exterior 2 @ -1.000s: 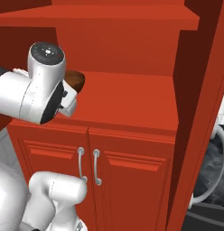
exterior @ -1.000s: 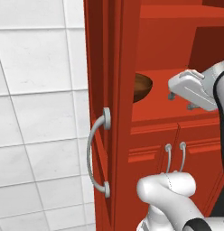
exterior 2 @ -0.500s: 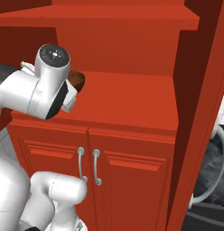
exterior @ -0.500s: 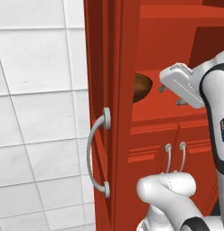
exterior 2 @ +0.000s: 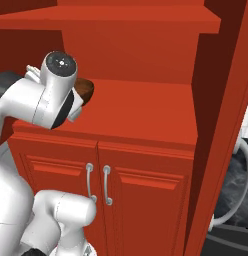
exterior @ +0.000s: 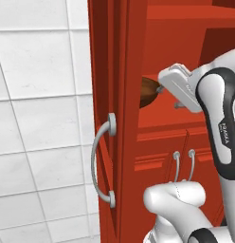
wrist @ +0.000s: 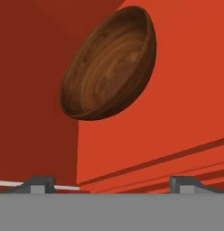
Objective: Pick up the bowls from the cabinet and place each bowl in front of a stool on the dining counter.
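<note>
In the hand view the jaws (wrist: pixel 111 182) stand spread wide, the two dark tips far apart at the bottom with nothing between them. Just beyond them a brown wooden bowl (wrist: pixel 109 63) sits on the red shelf (wrist: pixel 177 113), its hollow with the grain rings turned toward the camera; it is near the tips but apart from them.

From the left base view, the white arm (exterior: pixel 219 123) reaches in from the right, its hand level with the bowl (exterior: pixel 149 91), which rests on the shelf inside the cabinet (exterior: pixel 185 57) and is partly hidden by the edge of the open door (exterior: pixel 117 95). The door carries a curved silver handle (exterior: pixel 101 166).

From the right base view the bowl (exterior 2: pixel 85 90) peeks out behind the arm's wrist (exterior 2: pixel 56 85), at the left end of the shelf (exterior 2: pixel 146 107). Below the shelf are lower cupboards (exterior 2: pixel 141 200) with paired thin handles (exterior 2: pixel 97 182); an upper shelf (exterior 2: pixel 116 22) lies farther above.
</note>
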